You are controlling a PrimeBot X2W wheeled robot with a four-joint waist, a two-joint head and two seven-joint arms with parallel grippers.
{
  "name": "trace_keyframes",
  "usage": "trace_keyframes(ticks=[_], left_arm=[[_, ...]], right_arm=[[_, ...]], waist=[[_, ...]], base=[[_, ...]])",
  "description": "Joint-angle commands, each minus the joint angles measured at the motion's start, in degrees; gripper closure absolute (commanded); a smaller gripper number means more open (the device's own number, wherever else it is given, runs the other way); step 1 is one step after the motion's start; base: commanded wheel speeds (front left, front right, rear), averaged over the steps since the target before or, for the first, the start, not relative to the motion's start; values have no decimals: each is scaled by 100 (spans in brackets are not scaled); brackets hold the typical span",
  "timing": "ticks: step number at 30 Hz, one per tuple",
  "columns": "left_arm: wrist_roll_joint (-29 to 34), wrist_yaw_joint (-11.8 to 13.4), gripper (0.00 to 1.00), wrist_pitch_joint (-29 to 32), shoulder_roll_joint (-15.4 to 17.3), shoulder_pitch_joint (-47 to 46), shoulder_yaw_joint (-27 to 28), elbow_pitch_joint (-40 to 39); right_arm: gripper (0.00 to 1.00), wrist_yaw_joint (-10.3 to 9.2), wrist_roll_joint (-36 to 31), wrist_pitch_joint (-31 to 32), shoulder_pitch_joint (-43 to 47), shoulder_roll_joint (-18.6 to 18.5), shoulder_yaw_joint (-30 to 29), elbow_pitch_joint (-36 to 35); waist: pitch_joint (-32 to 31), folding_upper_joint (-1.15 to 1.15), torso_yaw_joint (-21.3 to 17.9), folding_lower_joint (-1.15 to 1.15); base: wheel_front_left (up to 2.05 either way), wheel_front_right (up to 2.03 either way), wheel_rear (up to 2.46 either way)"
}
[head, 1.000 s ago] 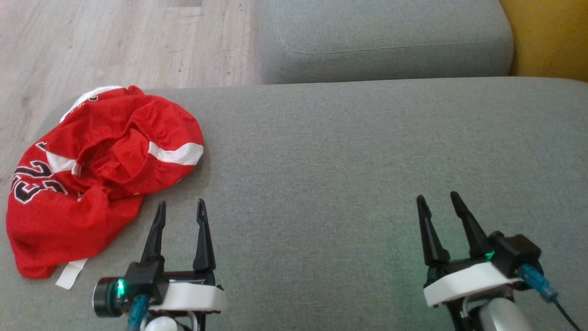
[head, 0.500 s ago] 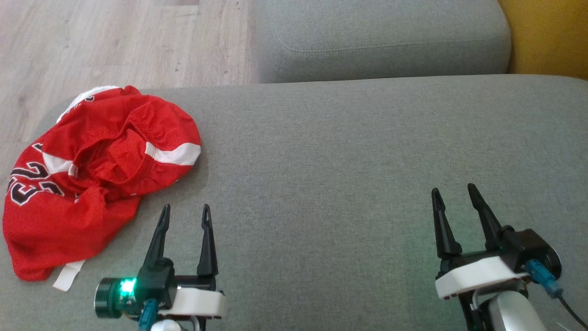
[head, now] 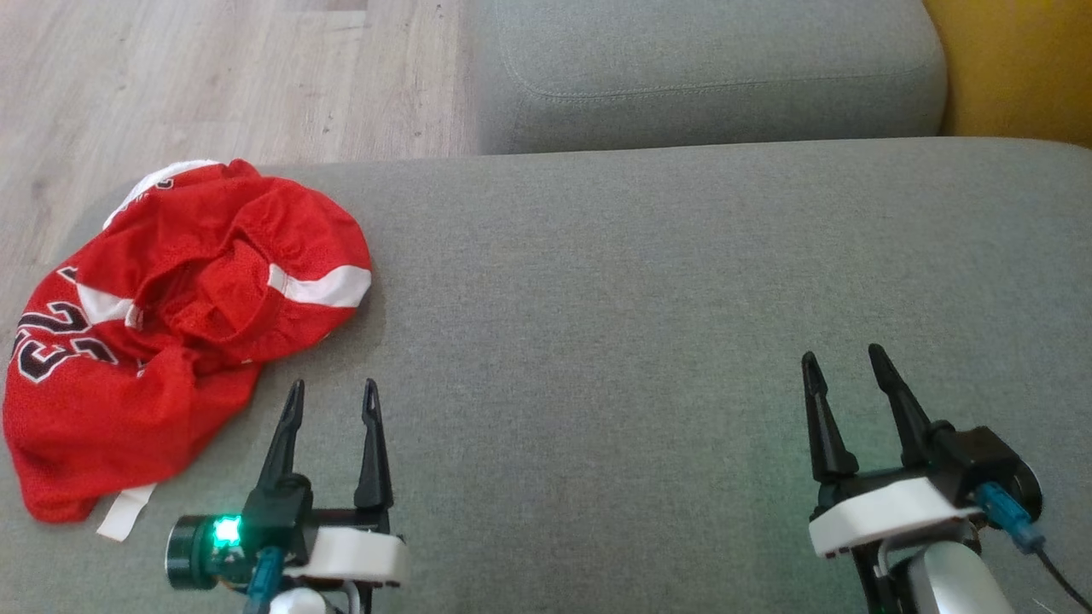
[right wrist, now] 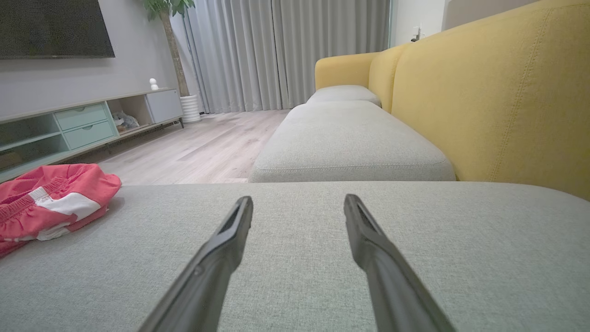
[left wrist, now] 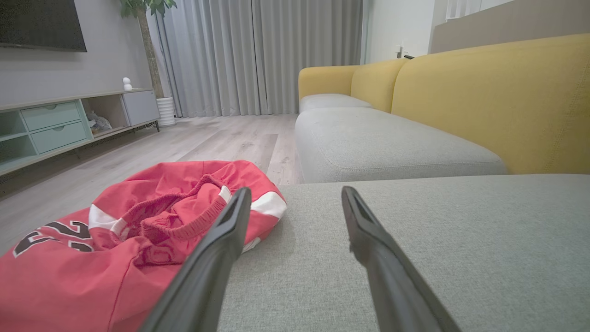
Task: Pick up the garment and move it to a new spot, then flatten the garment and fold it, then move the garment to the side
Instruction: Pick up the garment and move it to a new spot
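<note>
The garment [head: 179,324] is a crumpled red jersey with white stripes and black numbers, lying at the left end of the grey sofa cushion [head: 640,298]. My left gripper [head: 333,396] hovers just right of its near edge, open and empty. In the left wrist view the garment [left wrist: 138,230] lies left of and beyond my left gripper [left wrist: 295,196]. Far to the right, my right gripper [head: 840,362] is open over bare cushion. The right wrist view shows the garment [right wrist: 50,198] at far left, well away from my right gripper [right wrist: 299,203].
A second grey seat cushion [head: 708,68] lies beyond the one I work over, with a yellow backrest [right wrist: 507,92] along the right. Wooden floor [head: 213,77] borders the cushion's left and far-left side. A TV cabinet [left wrist: 60,124] stands across the room.
The left gripper has stayed essentially still. The right gripper moved a little to the right early on, then held. The garment has not moved.
</note>
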Motion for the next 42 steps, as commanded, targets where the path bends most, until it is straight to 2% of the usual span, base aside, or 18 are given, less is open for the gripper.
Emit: trace_keyframes(ticks=[1, 7, 12, 21, 22, 28, 33, 37, 42], left_arm=[[-19, 0, 0, -56, 29, -276, 177, -152], [-46, 44, 0, -56, 29, -277, 131, -144], [-60, 96, 0, -56, 29, -275, 88, -145], [-41, 157, 0, -56, 29, -297, 40, -185], [-41, 157, 0, -56, 29, -297, 40, -185], [-77, 189, 0, -56, 29, -347, 27, -250], [-167, 262, 0, -56, 29, -325, 74, -327], [-112, 327, 0, -56, 29, -398, 180, -528], [139, 323, 0, -56, 152, -796, 495, -1082]], right_arm=[[0, -4, -11, -68, -226, -50, 110, -149], [0, -4, -30, -68, -213, -50, 104, -116], [0, -4, -57, -68, -183, -50, 123, -112], [0, -4, -67, -68, -166, -50, 169, -117], [0, -4, -67, -68, -166, -50, 169, -117], [0, -4, -125, -68, -176, -50, 163, -141], [0, -4, -233, -68, -220, -50, 176, -117], [0, -4, -378, -68, -289, -50, 151, -130], [0, -4, -698, -68, -470, -50, 74, -171]], waist=[[4, 0, -1, 0], [-6, 0, 40, 0], [-4, 0, 226, 0], [52, 0, 1046, 0], [52, 0, 1046, 0], [172, 0, 1786, 0], [294, 0, 2232, 0], [489, 0, 2410, 0], [930, 0, 2406, 0]], base=[[0, 0, 0], [0, 0, 0], [0, 0, 0], [0, 0, 0], [0, 0, 0], [0, 0, 0], [0, 0, 0], [0, 0, 0], [0, 0, 0]])
